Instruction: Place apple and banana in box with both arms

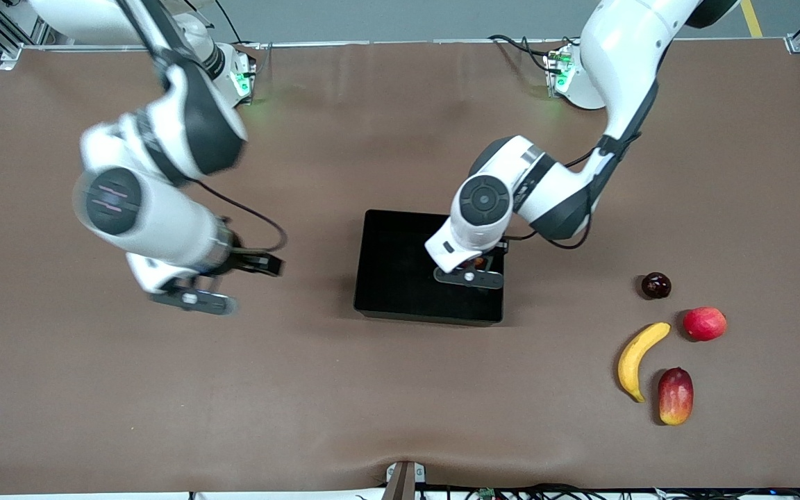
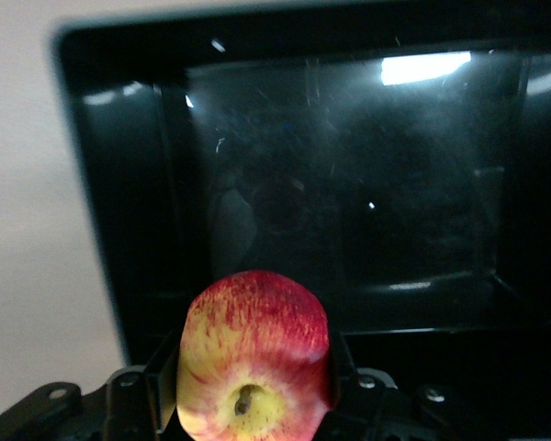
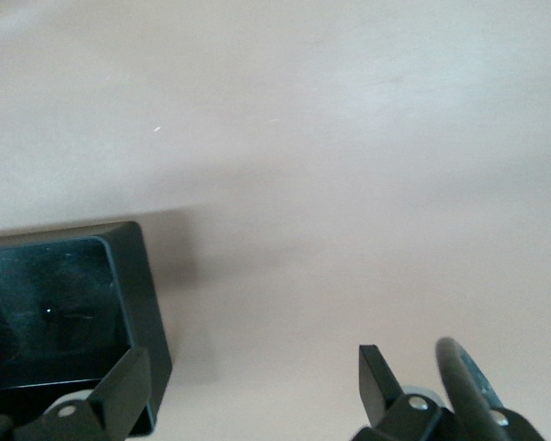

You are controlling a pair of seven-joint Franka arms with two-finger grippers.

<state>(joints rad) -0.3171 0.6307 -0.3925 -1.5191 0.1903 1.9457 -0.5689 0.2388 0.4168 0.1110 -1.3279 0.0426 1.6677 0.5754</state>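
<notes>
The brown bench (image 1: 400, 417) is spread under both arms. The box (image 1: 400, 278) lies below the left tool (image 1: 471, 267), closed on the apple (image 2: 254, 354). The right tool (image 3: 248, 386) is held open beside it. The banana (image 1: 639, 359) lies apart.

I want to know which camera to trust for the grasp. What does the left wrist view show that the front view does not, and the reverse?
Only the left wrist view shows the small red-and-yellow streaked apple whole, gripped by the left gripper above the bin's inside. Only the front view shows the curved yellow banana lying on the brown table, and the right gripper, open over bare table. Both show the shallow glossy black plastic bin.
</notes>
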